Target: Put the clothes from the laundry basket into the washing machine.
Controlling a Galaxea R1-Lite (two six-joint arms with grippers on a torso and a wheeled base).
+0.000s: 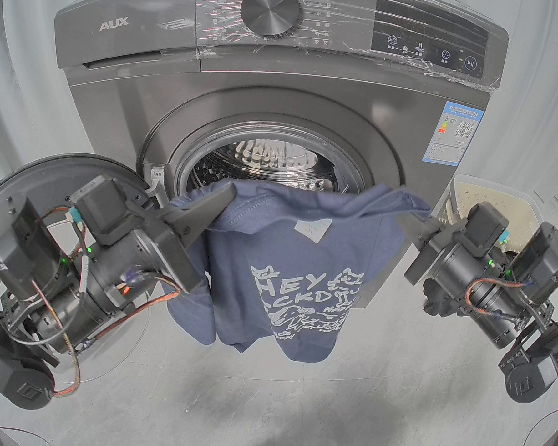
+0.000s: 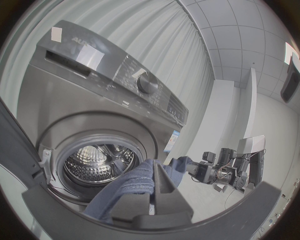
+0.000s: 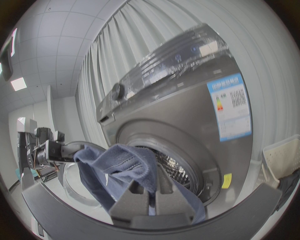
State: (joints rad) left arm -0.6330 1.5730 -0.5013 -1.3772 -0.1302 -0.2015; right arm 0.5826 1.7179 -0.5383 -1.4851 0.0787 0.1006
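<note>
Live on the head view: the navy T-shirt (image 1: 295, 265) hangs spread across the centre of the frame, right in front of the washing machine's (image 1: 267, 101) open drum (image 1: 273, 160). My left gripper (image 1: 225, 195), centre-left, has its fingers clenched on one shoulder. My right gripper (image 1: 415, 221), centre-right, pinches the other shoulder tight. The printed side faces me and the hem dangles free. The door (image 1: 37, 174) stands open at the left edge, and the laundry basket (image 1: 518, 204) sits at the right edge, beside the machine.
</note>
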